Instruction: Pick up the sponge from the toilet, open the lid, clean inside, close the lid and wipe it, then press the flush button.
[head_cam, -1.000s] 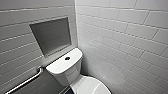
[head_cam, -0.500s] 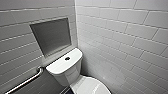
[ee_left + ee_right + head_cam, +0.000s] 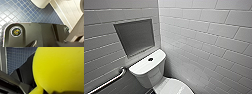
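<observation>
One sponge (image 3: 58, 68) looks soft and light, bulging where the right pincer (image 3: 58, 92) clamps it; mid-block grip seems safest.

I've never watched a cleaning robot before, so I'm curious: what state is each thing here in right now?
the lid: down, shut over the bowl.
the flush button: untouched, nothing resting on it.
the sponge: held up above the floor at the right wrist, bulging as if squeezed.
</observation>
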